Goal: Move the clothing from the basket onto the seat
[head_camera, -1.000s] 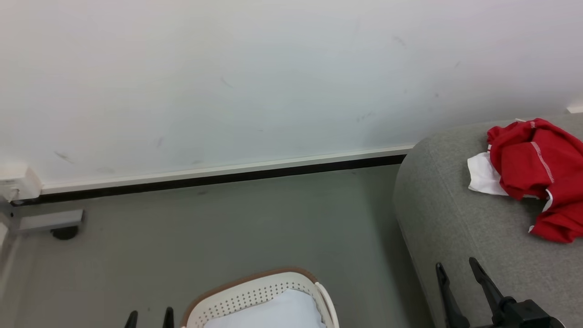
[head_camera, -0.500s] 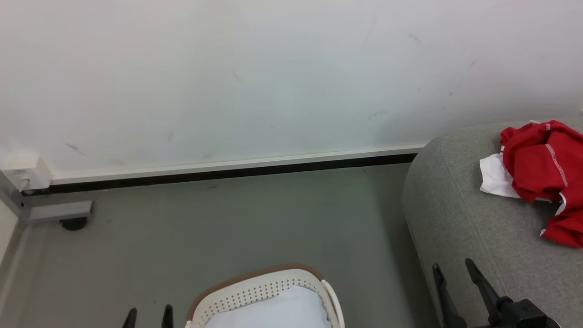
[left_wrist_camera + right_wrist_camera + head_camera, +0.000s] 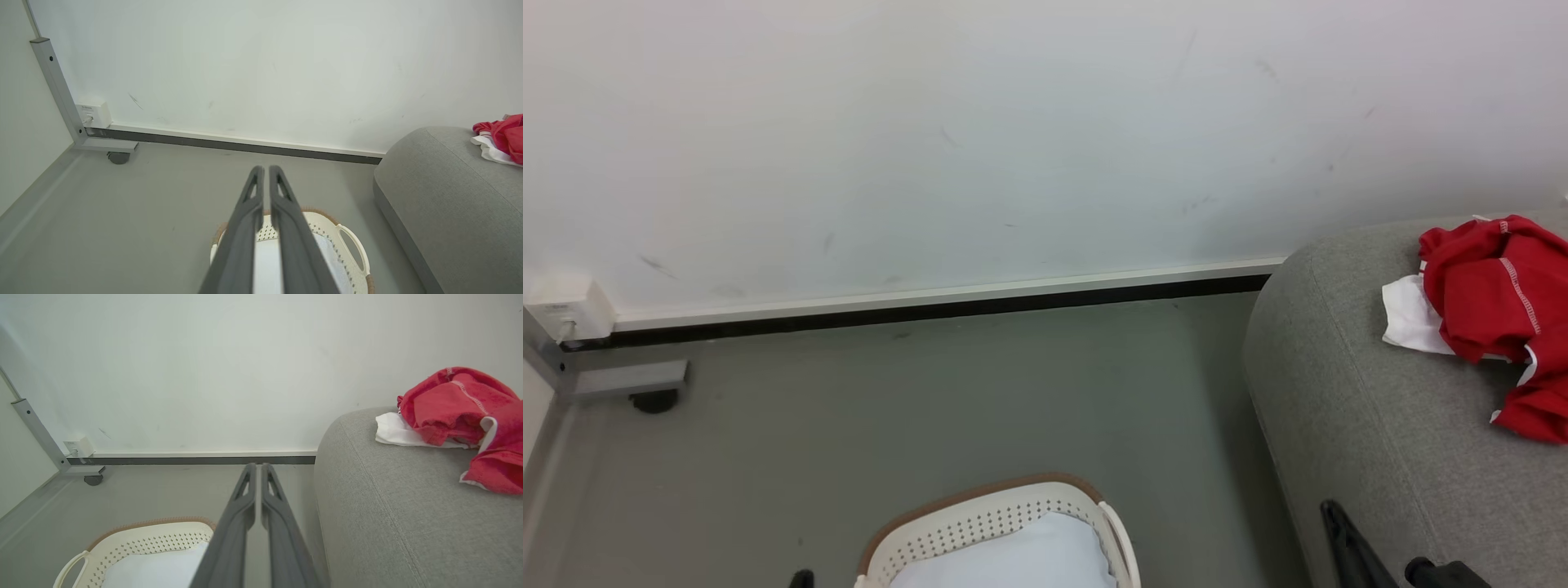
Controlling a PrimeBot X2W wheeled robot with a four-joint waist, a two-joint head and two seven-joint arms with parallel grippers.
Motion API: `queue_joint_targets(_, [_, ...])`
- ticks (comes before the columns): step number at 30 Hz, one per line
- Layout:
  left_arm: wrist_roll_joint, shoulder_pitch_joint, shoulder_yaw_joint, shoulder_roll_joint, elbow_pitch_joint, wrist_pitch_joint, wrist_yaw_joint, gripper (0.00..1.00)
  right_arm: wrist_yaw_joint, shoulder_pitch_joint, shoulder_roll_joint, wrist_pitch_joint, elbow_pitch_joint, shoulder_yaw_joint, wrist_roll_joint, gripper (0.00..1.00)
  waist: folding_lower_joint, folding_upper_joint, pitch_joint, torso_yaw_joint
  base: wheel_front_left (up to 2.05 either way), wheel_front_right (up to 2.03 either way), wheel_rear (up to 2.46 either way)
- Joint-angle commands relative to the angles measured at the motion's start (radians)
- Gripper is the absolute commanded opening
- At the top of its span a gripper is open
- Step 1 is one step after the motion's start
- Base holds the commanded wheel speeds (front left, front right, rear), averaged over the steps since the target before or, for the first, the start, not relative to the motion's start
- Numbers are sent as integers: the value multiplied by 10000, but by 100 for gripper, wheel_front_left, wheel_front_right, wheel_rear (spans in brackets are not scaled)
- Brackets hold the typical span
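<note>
The soft bright red clothing with white trim (image 3: 1494, 310) is lying bunched on the large light grey fabric seat (image 3: 1356, 408), well apart from both grippers; the left gripper (image 3: 265, 169), near the oval white perforated basket with a brown rim (image 3: 980, 514), is keeping its fingers drawn narrow, gripping nothing; the right gripper (image 3: 258, 466) is likewise narrow and empty; the frame edge is cutting off the clothing's right side; a pale sheet (image 3: 1021, 559) is hiding the basket's inside.
</note>
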Motion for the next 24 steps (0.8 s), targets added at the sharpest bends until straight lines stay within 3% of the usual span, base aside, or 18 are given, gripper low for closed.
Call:
queue_joint_targets(1, [-259,-104,57,3,61,100,-9,0,0,3,-8,44,-57,-19,277,0,0,-1,2,15,0,0,0])
queue_joint_targets(24, [-4329,-1001,320,27,63,1154,169,0,-5,-341,-379,804,-303,-298,4695,0,0,-1,33,265,0,0,0])
